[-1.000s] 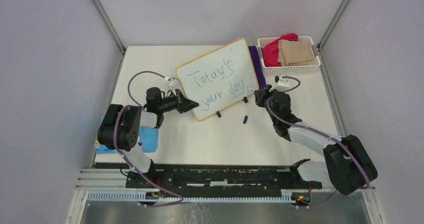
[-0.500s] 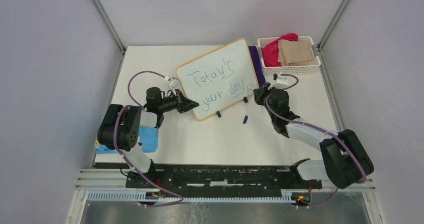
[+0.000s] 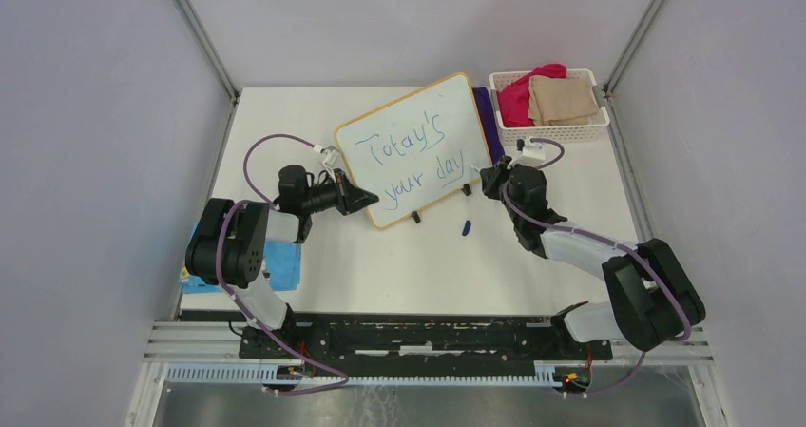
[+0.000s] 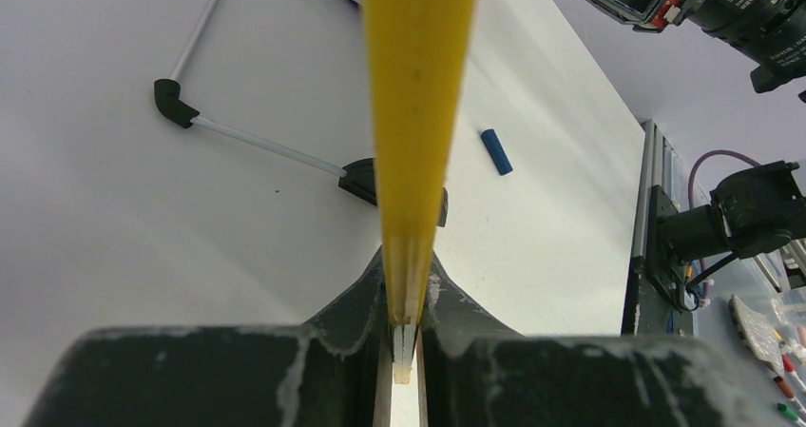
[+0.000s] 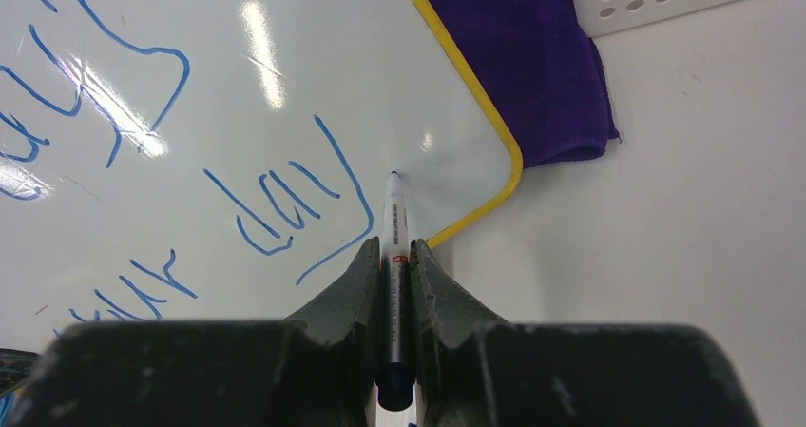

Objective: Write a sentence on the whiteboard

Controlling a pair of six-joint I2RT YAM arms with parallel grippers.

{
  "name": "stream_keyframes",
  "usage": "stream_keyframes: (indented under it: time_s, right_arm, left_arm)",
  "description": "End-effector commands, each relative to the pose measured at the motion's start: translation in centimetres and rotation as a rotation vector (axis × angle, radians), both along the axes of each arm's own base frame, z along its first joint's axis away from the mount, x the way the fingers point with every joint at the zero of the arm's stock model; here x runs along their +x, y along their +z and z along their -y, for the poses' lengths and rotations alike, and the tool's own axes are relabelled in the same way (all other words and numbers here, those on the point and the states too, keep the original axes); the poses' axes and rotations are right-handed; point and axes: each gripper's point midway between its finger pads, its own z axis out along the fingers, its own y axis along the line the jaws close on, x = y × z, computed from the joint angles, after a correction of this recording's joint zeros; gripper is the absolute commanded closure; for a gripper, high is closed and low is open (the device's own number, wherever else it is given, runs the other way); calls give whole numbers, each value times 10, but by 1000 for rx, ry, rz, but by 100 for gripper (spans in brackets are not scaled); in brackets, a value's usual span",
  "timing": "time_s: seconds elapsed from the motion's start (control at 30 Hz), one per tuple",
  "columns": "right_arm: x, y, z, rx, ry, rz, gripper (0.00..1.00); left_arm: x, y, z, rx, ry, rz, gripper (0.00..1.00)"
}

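Observation:
The whiteboard (image 3: 458,104) stands tilted on its black feet at the middle of the table. The sentence (image 3: 407,158), "Totay's your day", runs across it in blue, in two lines. My left gripper (image 3: 367,199) is shut on the board's yellow frame (image 4: 418,104) at its lower left edge. At the board's lower right corner, my right gripper (image 3: 487,174) is shut on a marker (image 5: 394,223). The marker's tip rests on the whiteboard (image 5: 285,28) just right of the word "day" (image 5: 290,203). A blue cap (image 3: 467,226) lies on the table below the board.
A white basket (image 3: 551,133) with red and tan cloths sits at the back right. A purple cloth (image 3: 485,113) lies between it and the board. A blue booklet (image 3: 282,262) lies by the left arm's base. In the left wrist view the blue cap (image 4: 495,151) lies beyond a board foot (image 4: 364,177).
The right arm has swung a little, carrying the marker slightly left and up to the board's lower right corner. The left gripper and the board have not moved.

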Motion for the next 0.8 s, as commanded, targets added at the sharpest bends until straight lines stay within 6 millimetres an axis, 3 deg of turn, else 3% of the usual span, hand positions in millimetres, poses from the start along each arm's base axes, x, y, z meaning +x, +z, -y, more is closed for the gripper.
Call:
stream_keyframes:
  time_s: [0.0,0.77]
  right_arm:
    - [14,23,-7,36,9,64,100]
    - [14,16,-9,31,24,46,100]
  left_arm:
    - [-8,-35,-4,73,28,-114,98]
    - [-9,-36,-3,76,25,-114,98]
